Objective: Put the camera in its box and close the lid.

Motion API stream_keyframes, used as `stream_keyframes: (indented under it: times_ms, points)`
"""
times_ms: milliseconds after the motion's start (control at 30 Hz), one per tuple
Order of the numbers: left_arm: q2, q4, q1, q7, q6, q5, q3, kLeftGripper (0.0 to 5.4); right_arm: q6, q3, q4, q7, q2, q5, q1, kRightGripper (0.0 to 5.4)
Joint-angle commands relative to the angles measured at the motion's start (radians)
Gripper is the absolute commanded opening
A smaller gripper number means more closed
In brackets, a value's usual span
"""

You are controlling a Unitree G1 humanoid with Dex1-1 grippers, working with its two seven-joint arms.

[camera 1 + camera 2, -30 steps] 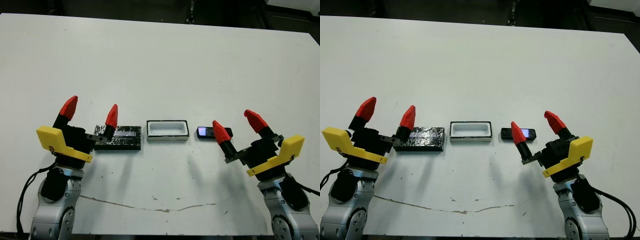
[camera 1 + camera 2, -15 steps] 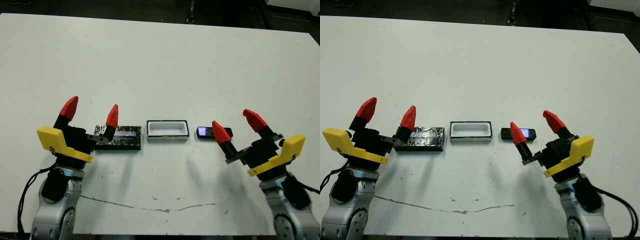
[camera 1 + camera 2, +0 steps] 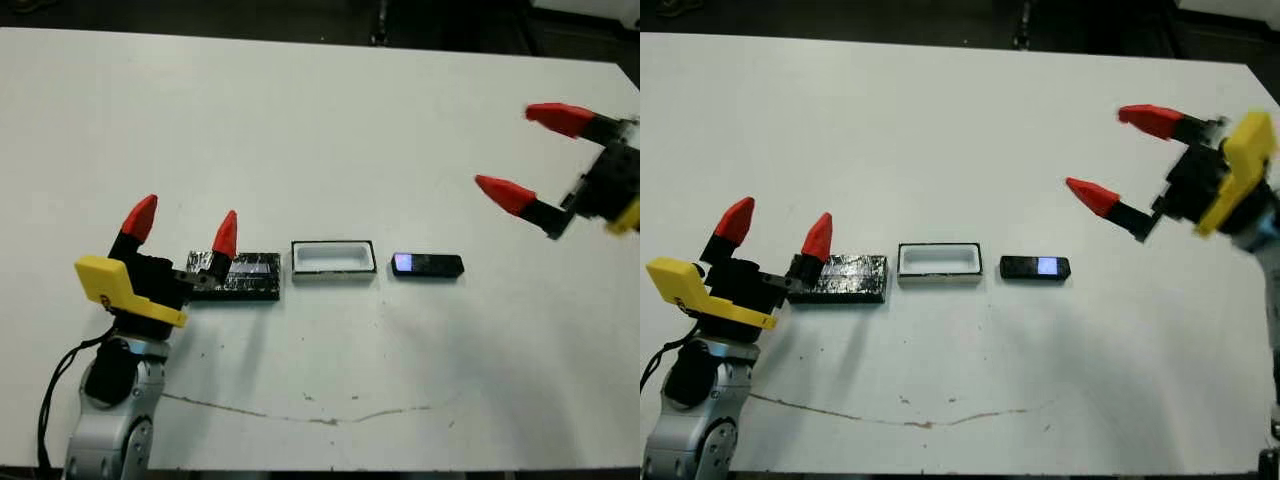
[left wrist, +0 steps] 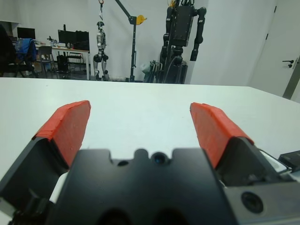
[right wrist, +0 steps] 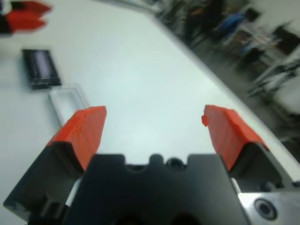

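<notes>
Left eye view: camera (image 3: 428, 265), flat, black, bluish patch on its left end, lies on the bench (image 3: 330, 120) just right of the white box (image 3: 334, 257); lid (image 3: 240, 276) left. Both tools, left (image 3: 182, 226) and right (image 3: 538, 152), gape, released.

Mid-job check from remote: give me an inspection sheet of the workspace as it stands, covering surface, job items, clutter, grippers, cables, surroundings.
Surface: white table, faint brown line near the front edge.
Job's things: lid, box and camera lie in a row, left to right, apart; box open and empty.
Clutter: nothing seen.
Grippers: left gripper open, at the lid's left end; right gripper open, raised right of the camera, holding nothing.
Cables: black cable by the left arm.
Surroundings: lab equipment and desks beyond the table.
</notes>
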Motion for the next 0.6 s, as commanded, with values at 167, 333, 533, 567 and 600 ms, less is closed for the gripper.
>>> stream_keyframes:
  times_ms: [167, 333, 533, 567, 600]
  points:
    - [0.004, 0.003, 0.012, 0.001, 0.001, 0.006, 0.002, 5.4, 0.065, 0.215, 0.204, 0.294, 0.011, -0.102, -0.192, 5.39]
    - [-0.001, -0.001, 0.015, 0.006, 0.005, 0.004, 0.003, 5.4, 0.032, 0.282, 0.288, 0.374, 0.042, -0.169, -0.245, 5.39]
    - [-0.004, 0.004, 0.015, 0.004, 0.002, -0.002, 0.004, 5.4, 0.073, 0.31, 0.321, 0.389, 0.059, -0.222, -0.265, 5.39]
    - [-0.004, 0.003, 0.016, 0.004, 0.004, -0.002, 0.004, 5.4, 0.071, 0.313, 0.321, 0.386, 0.059, -0.233, -0.266, 5.39]
    - [-0.003, 0.002, 0.017, 0.004, 0.005, -0.001, 0.003, 5.4, 0.067, 0.313, 0.32, 0.379, 0.06, -0.241, -0.263, 5.39]
